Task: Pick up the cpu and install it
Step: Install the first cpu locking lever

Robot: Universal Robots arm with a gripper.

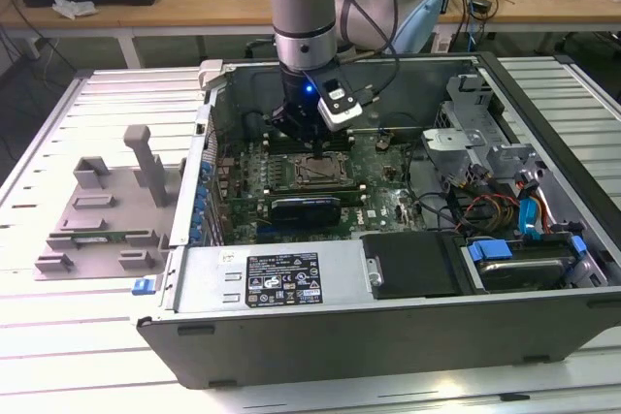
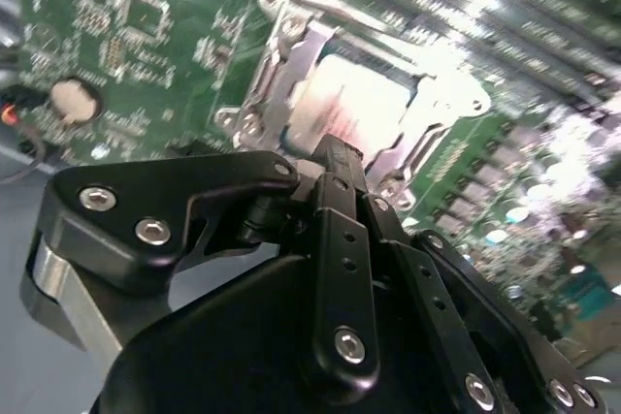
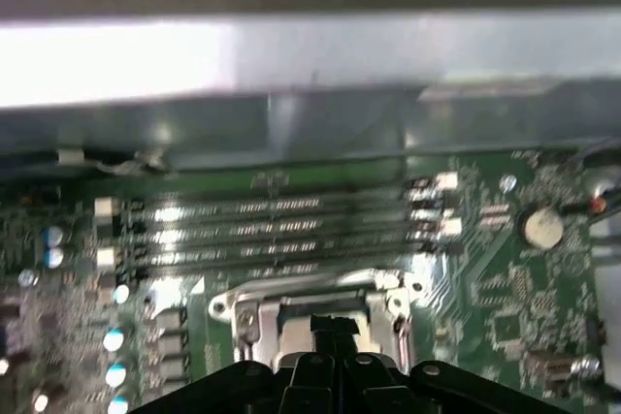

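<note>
Silver cpu (image 2: 364,94) lies in the socket (image 2: 275,55); your gripper (image 2: 335,150) is right over it, jaws closed on nothing. Seating step, judged; retreat calls for a straight lift.

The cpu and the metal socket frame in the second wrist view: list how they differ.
The cpu is a plain pale plate; the socket frame is a shiny open rim with screws at its corners. The cpu is the smaller and lies inside; the socket frame runs around it. Both are silvery metal, lying flat on the green motherboard.
</note>
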